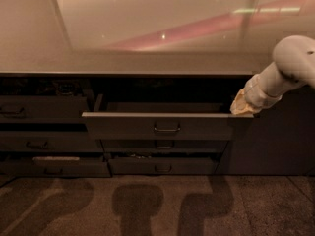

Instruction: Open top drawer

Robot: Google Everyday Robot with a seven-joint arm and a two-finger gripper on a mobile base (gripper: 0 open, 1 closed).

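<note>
The top drawer (123,126) stands pulled out from the cabinet, its dark grey front carrying a small loop handle (167,128) at its centre. The inside of the drawer shows as a dark strip behind the front. My gripper (240,106) comes in from the right on a white arm and sits just above the drawer front's right end, at its top edge. Its white body and tan tip both show.
A glossy countertop (147,58) runs above the drawers. Lower, narrower drawers (162,165) sit under the open one, and more drawers (44,141) stack at the left. The bottom-left drawer is slightly ajar. Brown carpet (157,205) covers the floor.
</note>
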